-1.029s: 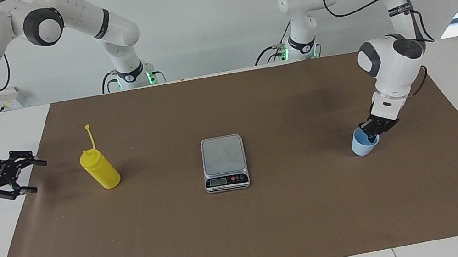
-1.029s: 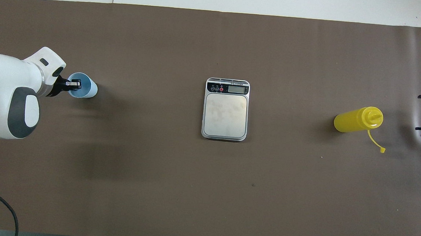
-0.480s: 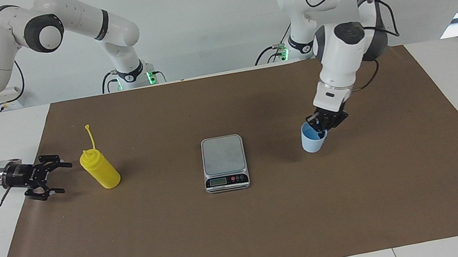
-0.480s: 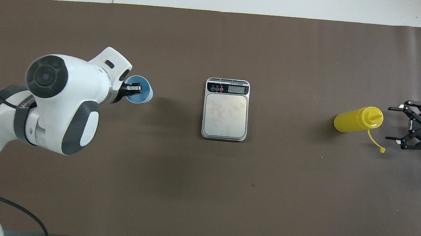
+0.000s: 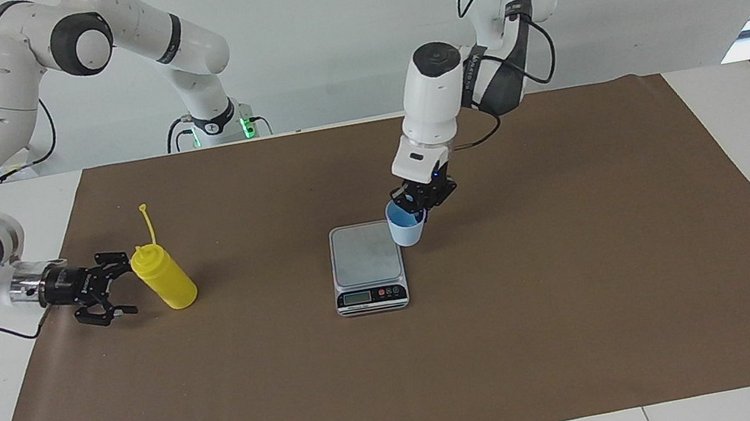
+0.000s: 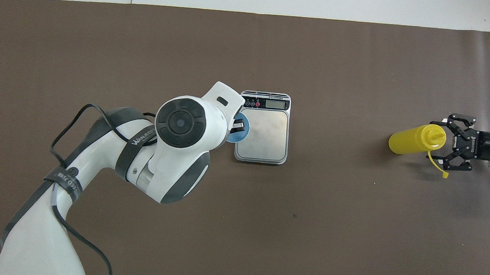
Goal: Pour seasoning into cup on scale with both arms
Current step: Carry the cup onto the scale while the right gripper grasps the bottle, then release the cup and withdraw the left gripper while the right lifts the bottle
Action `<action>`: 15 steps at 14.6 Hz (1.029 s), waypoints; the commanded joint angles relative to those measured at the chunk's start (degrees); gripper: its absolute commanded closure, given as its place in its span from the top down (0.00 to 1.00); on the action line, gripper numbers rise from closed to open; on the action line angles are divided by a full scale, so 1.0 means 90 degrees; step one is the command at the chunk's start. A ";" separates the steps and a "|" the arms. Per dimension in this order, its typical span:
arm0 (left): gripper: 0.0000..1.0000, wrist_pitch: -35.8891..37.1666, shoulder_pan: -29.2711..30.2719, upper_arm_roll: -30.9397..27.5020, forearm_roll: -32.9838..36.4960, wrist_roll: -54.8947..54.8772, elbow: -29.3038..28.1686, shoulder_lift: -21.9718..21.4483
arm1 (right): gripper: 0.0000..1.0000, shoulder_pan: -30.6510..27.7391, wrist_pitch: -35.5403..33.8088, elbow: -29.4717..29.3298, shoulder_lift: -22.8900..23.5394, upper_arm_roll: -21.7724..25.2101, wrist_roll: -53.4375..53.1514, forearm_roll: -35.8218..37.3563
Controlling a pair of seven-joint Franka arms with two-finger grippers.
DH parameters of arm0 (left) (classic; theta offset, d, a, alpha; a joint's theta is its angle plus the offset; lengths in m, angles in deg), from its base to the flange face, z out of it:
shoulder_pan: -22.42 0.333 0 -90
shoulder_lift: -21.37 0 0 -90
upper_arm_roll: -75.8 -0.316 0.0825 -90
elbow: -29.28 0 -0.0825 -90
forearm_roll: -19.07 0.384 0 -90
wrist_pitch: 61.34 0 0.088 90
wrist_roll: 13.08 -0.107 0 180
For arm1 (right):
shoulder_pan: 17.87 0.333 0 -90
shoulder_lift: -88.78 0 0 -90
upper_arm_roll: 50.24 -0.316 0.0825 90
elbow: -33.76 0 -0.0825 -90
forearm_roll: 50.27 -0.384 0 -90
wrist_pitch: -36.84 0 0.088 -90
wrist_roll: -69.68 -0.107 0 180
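While the cup [image 5: 407,225] hung in the air, pinched by its rim in the left claw [image 5: 422,202], it sat over the edge of the scale [image 5: 368,267] toward the left arm's end of the bench. That small grey scale lay flat at the middle of the brown mat [image 5: 518,339], its black display strip on the side away from the robots. Well apart from it, toward the right arm's end, the yellow seasoning [image 5: 163,276] bottle stood upright on the mat, its cap strap sticking up. Low and level, the right claw [image 5: 121,287] was just beside the bottle with its fingers spread wide, gripping nothing.
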 commanded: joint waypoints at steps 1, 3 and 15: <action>0.00 0.0451 -0.0264 -0.0111 0.0312 0.0613 0.1263 0.0935 | 1.00 0.0126 0.0322 0.0476 -0.0283 -0.0004 0.0260 -0.0246; 0.00 0.0354 -0.0400 -0.0101 0.0313 0.0614 0.1275 0.0956 | 1.00 0.0273 0.0351 0.0525 -0.0341 -0.0004 0.0260 -0.0315; 1.00 0.0197 -0.0451 -0.0081 0.0283 0.0487 0.0739 0.0519 | 1.00 0.0429 0.0664 0.1198 -0.0761 -0.0004 0.0543 -0.0335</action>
